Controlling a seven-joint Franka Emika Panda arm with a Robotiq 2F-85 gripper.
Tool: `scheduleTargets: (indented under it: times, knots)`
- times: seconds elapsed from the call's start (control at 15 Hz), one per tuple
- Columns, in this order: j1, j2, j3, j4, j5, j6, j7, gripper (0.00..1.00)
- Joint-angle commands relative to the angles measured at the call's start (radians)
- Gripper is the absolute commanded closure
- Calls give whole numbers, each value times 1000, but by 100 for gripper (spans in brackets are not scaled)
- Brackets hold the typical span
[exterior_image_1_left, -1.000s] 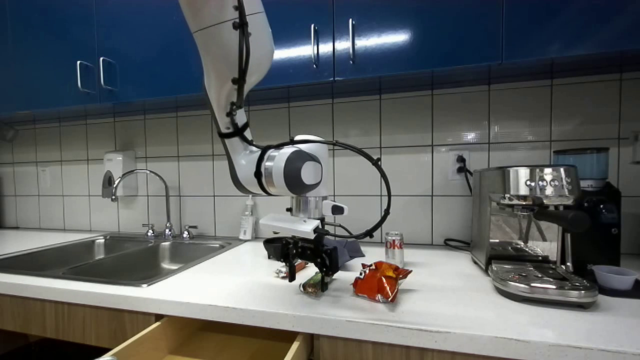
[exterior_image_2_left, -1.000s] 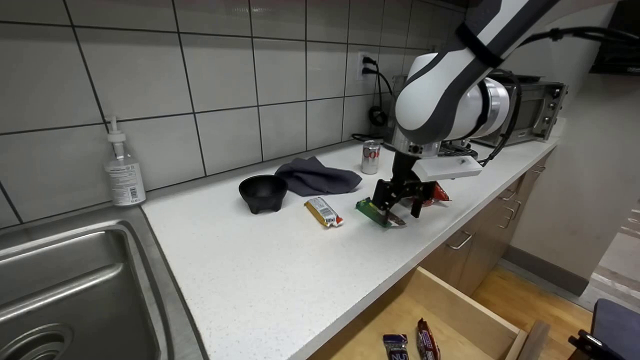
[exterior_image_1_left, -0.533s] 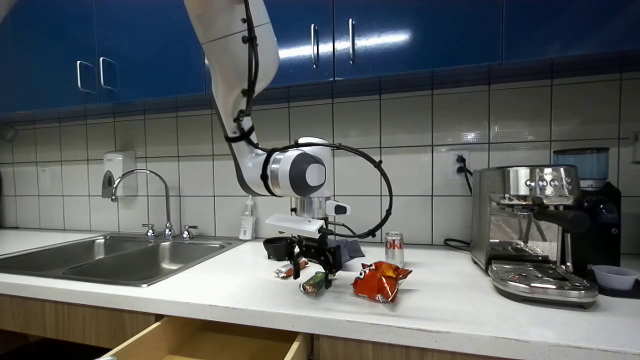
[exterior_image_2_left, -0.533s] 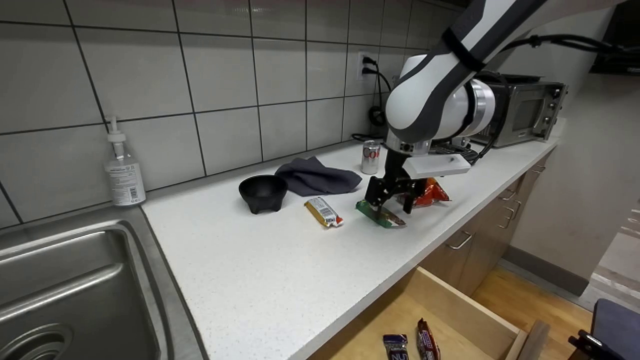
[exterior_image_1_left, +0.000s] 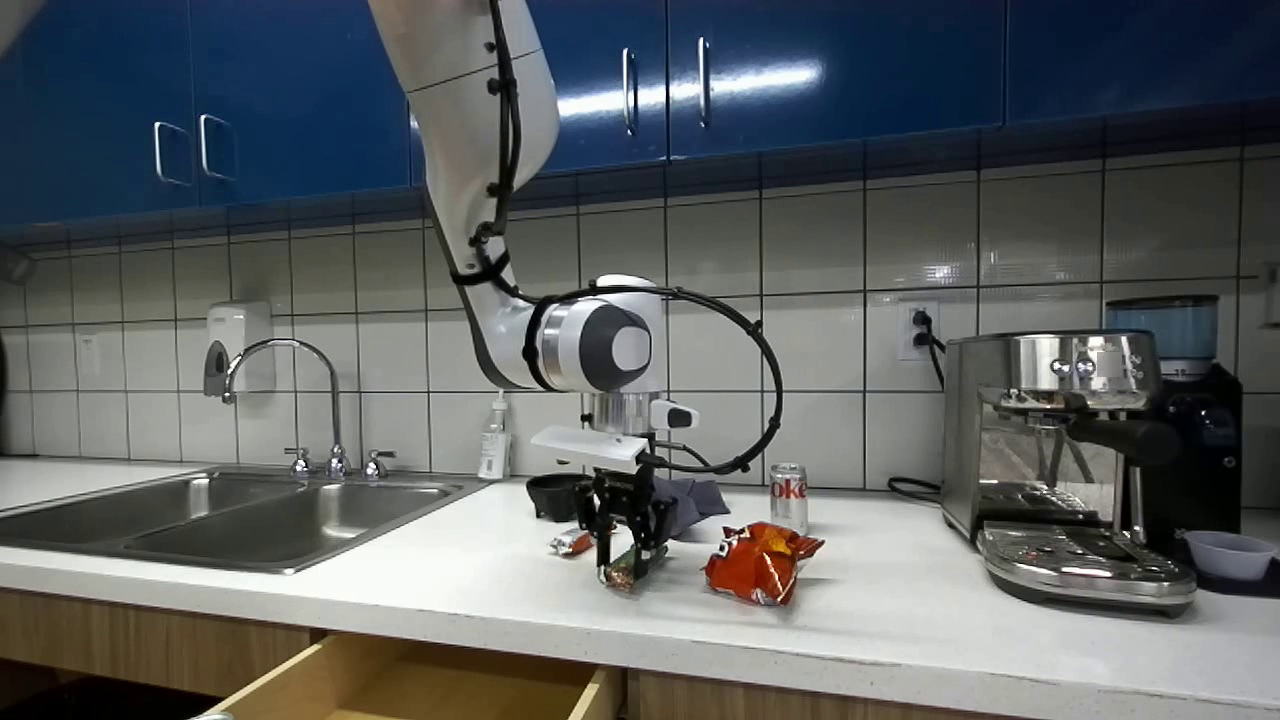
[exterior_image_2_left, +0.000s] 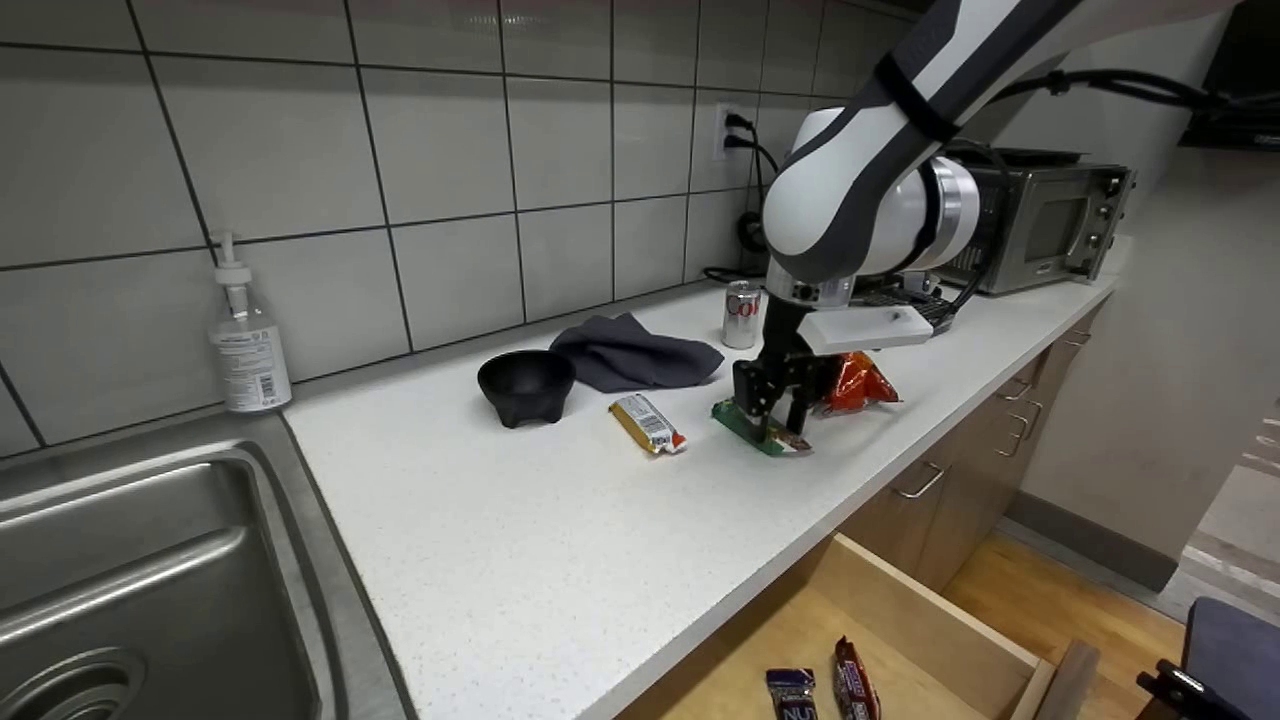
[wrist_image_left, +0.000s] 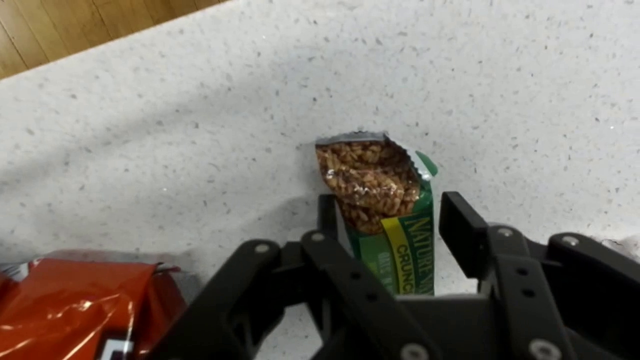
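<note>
The bar (wrist_image_left: 387, 210) reads "NATURE", "CRUNC"; the can (exterior_image_1_left: 789, 500), "oke".

We see that the green snack bar (wrist_image_left: 382, 215) and the red bag (wrist_image_left: 85, 305) are shiny and crinkly, like thin plastic. The fingers (wrist_image_left: 462, 235) look smooth and dull. The bowl (exterior_image_2_left: 527, 390) is dull too, and the cloth (exterior_image_2_left: 640, 355) looks soft. We see shiny metal on the can (exterior_image_2_left: 741, 316) and the sink (exterior_image_2_left: 295, 480) – and plain wood in the drawer (exterior_image_2_left: 930, 610). The worktop (exterior_image_2_left: 480, 560) looks smooth, and the blue cupboards (exterior_image_1_left: 840, 50) are very glossy.
</note>
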Motion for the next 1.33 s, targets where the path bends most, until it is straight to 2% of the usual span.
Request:
scheduleTargets:
  times: [0.0,0.13,0.73,1.27]
  knots:
    - [-22,1,18,22,4,-38,-21,73]
    - [-24,-3,18,19,6,-38,-23,84]
    - [-25,-48,21,-20,11,-16,-32,84]
    - [-16,-159,20,-134,8,6,-41,84]
